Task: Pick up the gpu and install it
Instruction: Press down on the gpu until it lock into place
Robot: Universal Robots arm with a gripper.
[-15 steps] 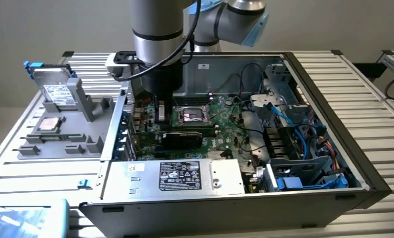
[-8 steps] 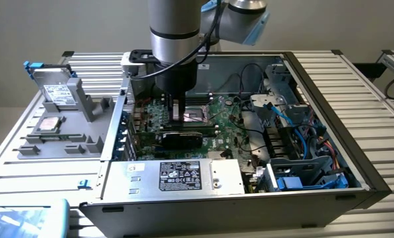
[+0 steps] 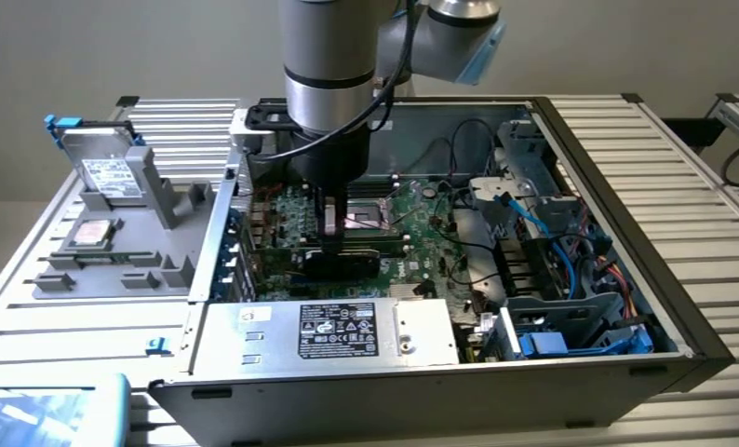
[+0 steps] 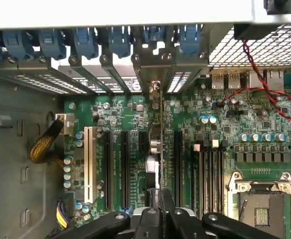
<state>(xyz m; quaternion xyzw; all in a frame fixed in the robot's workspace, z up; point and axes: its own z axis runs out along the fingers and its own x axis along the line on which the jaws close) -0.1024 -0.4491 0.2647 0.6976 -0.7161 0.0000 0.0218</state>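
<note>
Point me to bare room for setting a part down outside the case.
Free: ribbed table on the exterior view's right of the computer case, and the strip before the parts tray. Crowded: the motherboard, where the gripper holds the gpu.

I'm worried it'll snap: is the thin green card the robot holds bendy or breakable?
The thin green circuit card is probably stiff: it stands straight, edge-on, in the shut end effector. It is likely fragile, being so thin.

I see even, soft overhead light; the case wall [image 4: 120, 12] glares white in my wrist view, gripper [image 4: 161, 219] base blurred.
</note>
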